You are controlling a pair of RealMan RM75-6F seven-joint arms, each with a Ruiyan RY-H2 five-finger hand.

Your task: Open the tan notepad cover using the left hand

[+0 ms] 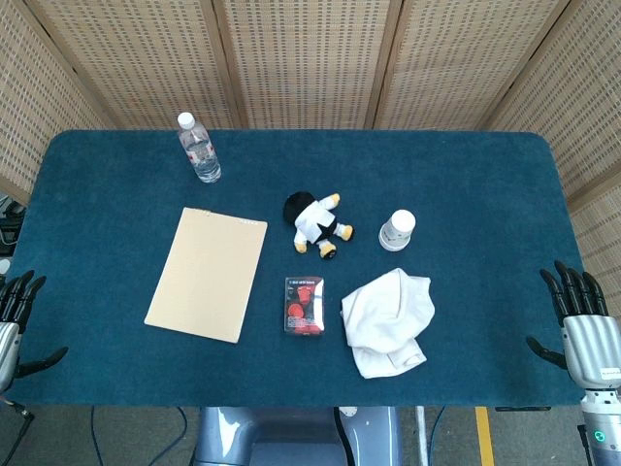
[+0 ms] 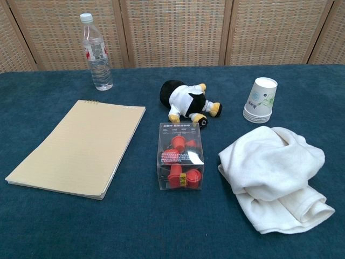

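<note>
The tan notepad [image 1: 207, 274] lies flat and closed on the blue table, left of centre; the chest view shows the notepad [image 2: 81, 147] with its binding along the far edge. My left hand [image 1: 14, 316] hangs at the table's left edge, well away from the pad, fingers spread and holding nothing. At the right edge my right hand [image 1: 580, 316] is likewise spread and empty. Neither hand appears in the chest view.
A water bottle [image 1: 199, 148] stands behind the pad. A plush penguin [image 1: 316, 223], a clear box of red pieces [image 1: 304, 305], a stack of paper cups [image 1: 397, 230] and a crumpled white towel [image 1: 388, 320] lie to the pad's right.
</note>
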